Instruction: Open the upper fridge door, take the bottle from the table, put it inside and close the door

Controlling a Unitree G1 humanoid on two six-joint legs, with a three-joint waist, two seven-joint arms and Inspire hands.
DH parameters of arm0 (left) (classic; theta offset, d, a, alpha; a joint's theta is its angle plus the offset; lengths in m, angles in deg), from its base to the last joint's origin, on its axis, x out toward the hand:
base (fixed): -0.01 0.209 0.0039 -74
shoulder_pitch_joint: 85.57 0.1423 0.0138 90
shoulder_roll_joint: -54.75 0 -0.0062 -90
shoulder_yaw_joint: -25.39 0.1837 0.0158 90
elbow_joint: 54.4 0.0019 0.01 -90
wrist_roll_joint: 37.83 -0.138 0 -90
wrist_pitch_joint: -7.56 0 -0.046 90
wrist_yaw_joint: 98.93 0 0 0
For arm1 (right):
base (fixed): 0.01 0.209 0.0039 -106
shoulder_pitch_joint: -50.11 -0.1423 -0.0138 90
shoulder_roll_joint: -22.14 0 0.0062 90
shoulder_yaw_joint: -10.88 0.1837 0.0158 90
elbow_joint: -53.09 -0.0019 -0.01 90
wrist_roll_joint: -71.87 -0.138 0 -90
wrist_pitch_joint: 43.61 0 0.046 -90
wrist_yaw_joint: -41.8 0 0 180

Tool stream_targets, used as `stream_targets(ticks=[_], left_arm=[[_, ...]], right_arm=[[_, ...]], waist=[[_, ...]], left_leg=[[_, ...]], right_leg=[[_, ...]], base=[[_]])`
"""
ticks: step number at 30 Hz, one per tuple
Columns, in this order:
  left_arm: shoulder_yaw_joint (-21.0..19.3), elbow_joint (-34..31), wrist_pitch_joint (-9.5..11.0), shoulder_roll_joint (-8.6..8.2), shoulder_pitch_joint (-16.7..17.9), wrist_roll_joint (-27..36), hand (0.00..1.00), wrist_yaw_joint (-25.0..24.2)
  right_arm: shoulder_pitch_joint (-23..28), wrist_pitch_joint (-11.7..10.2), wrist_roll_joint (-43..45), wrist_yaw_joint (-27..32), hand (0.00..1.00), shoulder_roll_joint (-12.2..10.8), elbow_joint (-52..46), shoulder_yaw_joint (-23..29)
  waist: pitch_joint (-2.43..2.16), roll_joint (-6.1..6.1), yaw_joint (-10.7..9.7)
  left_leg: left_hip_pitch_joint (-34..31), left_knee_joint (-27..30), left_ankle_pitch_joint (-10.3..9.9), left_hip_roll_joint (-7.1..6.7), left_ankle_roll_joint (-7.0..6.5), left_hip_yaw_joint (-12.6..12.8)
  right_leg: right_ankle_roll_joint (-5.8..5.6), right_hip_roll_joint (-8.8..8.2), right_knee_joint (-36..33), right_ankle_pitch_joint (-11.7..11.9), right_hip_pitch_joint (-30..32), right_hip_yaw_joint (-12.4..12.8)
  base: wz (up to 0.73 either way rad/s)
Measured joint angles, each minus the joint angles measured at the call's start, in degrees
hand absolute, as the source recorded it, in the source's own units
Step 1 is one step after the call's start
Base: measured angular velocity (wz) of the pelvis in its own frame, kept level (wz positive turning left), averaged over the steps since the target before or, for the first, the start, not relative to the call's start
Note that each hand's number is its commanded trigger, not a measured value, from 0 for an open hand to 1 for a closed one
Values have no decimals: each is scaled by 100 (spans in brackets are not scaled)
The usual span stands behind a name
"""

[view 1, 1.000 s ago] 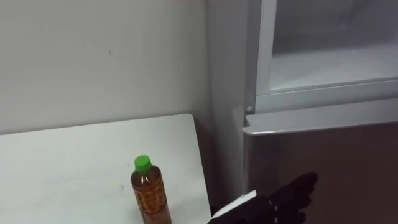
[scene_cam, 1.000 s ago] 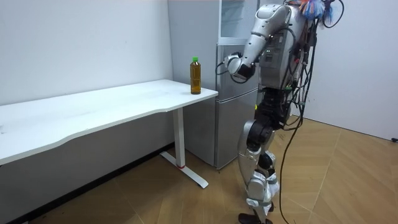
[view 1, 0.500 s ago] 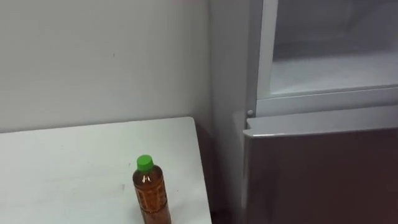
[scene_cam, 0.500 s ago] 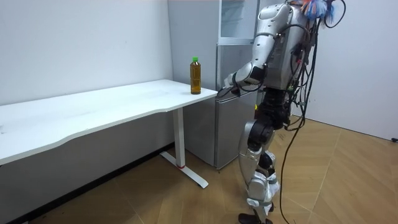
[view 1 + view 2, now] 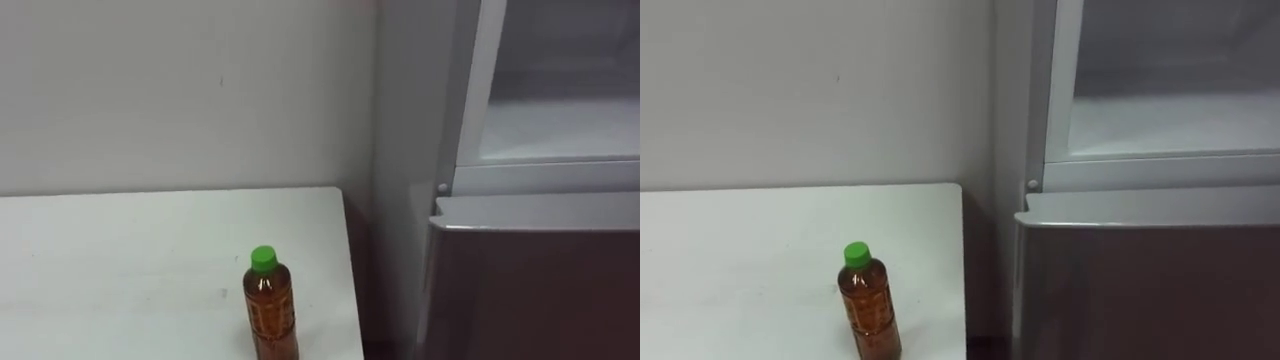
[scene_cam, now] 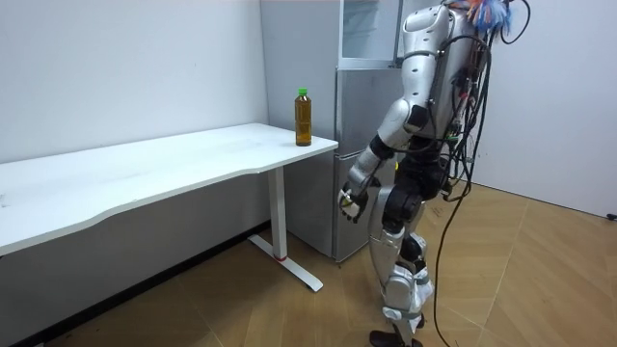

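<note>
Left robot hand (image 6: 347, 200) hangs low, open. Above it the bottle (image 5: 271, 315) stands on the worktop (image 5: 120, 270) corner; I should lift, approach sideways and grip mid-body, keeping it upright.

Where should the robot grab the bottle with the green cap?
Around the round middle of the bottle, below the green cap, coming in level from the side of the fridge. It stands upright near that edge of the table, so a sideways wrap should fit.
</note>
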State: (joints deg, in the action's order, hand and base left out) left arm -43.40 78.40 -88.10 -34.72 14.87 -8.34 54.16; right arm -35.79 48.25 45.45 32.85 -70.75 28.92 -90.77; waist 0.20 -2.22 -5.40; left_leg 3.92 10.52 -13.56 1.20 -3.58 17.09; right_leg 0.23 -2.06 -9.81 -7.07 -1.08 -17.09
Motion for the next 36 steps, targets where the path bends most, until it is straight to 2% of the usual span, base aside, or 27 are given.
stream_targets(ticks=[3,5,7,11,14,17,22,28,36], left_arm=[[-101,390,219,-86,88,14,0,128],[-338,733,370,-207,184,-29,0,316],[-418,857,437,-245,304,-25,0,498],[-1052,1492,567,-484,401,-44,0,968],[-1455,1727,616,-640,476,-47,0,1363],[-1637,1814,616,-700,471,-171,0,1677],[-1821,1853,618,-727,385,-736,0,2023],[-1829,1909,619,-801,201,-1367,0,2430],[-1815,1965,618,-823,158,-1405,0,2639]], right_arm=[[100,-92,12,6,0,-23,-7,53],[178,-164,17,11,0,-107,11,194],[223,-187,1,30,0,-117,-16,217],[379,-272,170,71,0,-228,-74,559],[490,-320,172,83,0,-282,-74,733],[562,-323,172,136,0,-362,-70,869],[615,-372,170,134,0,-387,-103,877],[612,-378,170,177,0,-394,-108,875],[739,-371,431,173,0,-409,-611,825]], waist=[[0,12,76],[-6,46,114],[-13,45,120],[-15,39,144],[-2,29,170],[-15,42,229],[-32,73,268],[-30,62,269],[-23,66,279]], left_leg=[[9,0,0,-2,0,5],[73,-6,-1,-2,5,7],[77,-6,-3,1,9,22],[80,-10,-5,2,12,22],[146,-47,-7,-4,16,22],[180,-83,-6,-13,22,22],[171,-87,-9,-19,22,-6],[181,-89,-14,-19,30,-5],[185,-104,-25,-24,37,-1]], right_leg=[[-1,-7,1,-10,1,-2],[9,-8,-3,-30,-13,4],[11,-5,-4,-31,-15,11],[11,4,-4,-31,-16,51],[1,15,10,-41,-89,93],[-7,21,3,-68,-105,127],[-21,15,5,-83,-101,109],[-20,20,4,-86,-99,118],[-14,9,-91,-141,-51,150]], base=[[0],[0],[-4],[0],[0],[0],[3],[-1],[0]])
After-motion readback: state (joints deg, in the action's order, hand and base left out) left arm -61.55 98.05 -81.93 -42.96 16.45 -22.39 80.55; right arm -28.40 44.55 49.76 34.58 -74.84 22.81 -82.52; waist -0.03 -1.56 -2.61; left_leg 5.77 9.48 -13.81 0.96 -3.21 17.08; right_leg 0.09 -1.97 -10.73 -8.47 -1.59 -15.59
